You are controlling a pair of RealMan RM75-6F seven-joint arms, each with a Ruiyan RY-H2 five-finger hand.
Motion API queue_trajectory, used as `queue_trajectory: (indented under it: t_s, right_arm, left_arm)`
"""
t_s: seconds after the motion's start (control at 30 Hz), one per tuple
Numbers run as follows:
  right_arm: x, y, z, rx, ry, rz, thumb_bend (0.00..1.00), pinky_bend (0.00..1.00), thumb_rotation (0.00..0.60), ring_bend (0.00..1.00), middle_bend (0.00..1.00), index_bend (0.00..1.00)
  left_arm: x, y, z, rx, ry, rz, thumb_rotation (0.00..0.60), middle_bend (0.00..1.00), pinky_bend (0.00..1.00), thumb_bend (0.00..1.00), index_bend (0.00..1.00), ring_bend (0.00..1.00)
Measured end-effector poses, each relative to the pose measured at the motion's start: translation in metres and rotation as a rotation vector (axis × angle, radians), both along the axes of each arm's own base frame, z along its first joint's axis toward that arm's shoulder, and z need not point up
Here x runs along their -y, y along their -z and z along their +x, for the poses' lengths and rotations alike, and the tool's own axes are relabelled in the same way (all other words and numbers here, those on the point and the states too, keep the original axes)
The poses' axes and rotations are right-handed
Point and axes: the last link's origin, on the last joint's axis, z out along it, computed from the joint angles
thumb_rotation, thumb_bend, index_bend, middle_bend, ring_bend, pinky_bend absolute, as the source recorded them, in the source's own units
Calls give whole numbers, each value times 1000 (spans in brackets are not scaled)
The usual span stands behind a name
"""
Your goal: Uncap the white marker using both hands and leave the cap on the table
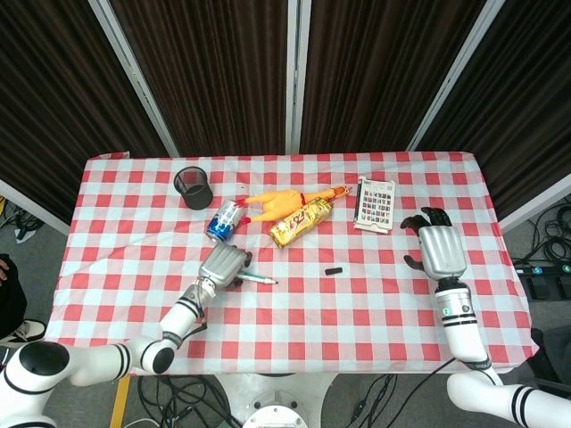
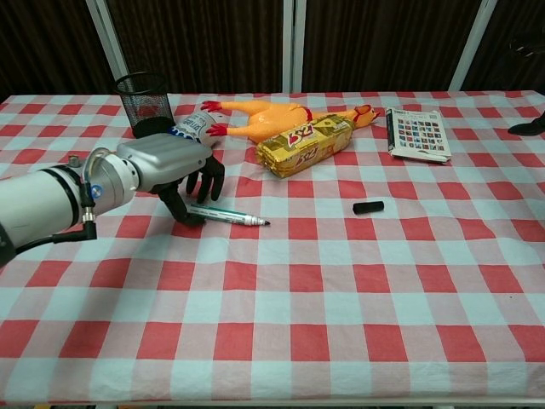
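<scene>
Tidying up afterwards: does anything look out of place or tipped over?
A blue drink can lies on its side beside the yellow rubber chicken. The small black marker cap lies loose, apart from the uncapped marker.

A table in red-and-white checked cloth before dark curtained panels

The rectangular table with its red-and-white gingham tablecloth (image 1: 294,321) stands against a backdrop of dark brown pleated curtain panels (image 1: 214,71), divided by slanting pale grey metal frame bars (image 1: 293,76). Grey floor (image 1: 27,254) shows at either side, with black cables (image 1: 549,234) lying on it at the right. The lighting is even and bright.
</scene>
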Motion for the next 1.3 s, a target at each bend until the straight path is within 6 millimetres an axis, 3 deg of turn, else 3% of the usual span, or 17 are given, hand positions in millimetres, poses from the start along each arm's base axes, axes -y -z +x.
queue_trajectory:
  t_s: [0.27,0.37,0.57,0.73,0.9,1.0,1.1,1.3]
  right_arm:
    - [-3,-7,1,3,-10,-22,0,154,600,142,372,384]
    - [-7,-11,0,1,-18,-35,0,154,600,140,369,378]
    - [-23,-16,-8,-8,-30,-39,0,105,600,62,283,299]
    - [-42,-19,-27,-39,-3,-10,6,10,600,0,154,147]
    - [-64,-25,-49,-46,34,13,27,0,600,0,114,75]
    - [-79,-30,-59,-55,38,6,34,0,600,0,106,61]
    - [-96,-35,-67,-72,40,-10,40,0,600,0,102,60]
    - [-124,-41,-81,-99,65,-28,42,0,600,0,102,60]
  left_arm:
    - [-6,-25,7,79,2,113,600,432,472,169,396,396]
    - [-9,-40,7,99,-3,173,600,408,390,170,392,334]
    - [-6,-79,-11,158,-37,346,600,309,263,173,317,234]
    - [19,-116,-58,203,-66,501,600,272,226,173,296,203]
    - [58,-144,-124,157,-152,539,600,270,217,173,296,191]
    - [84,-157,-152,122,-194,548,600,271,210,173,296,191]
    - [108,-168,-169,98,-214,571,600,270,210,173,296,191]
    - [141,-182,-184,92,-238,605,600,270,210,173,296,191]
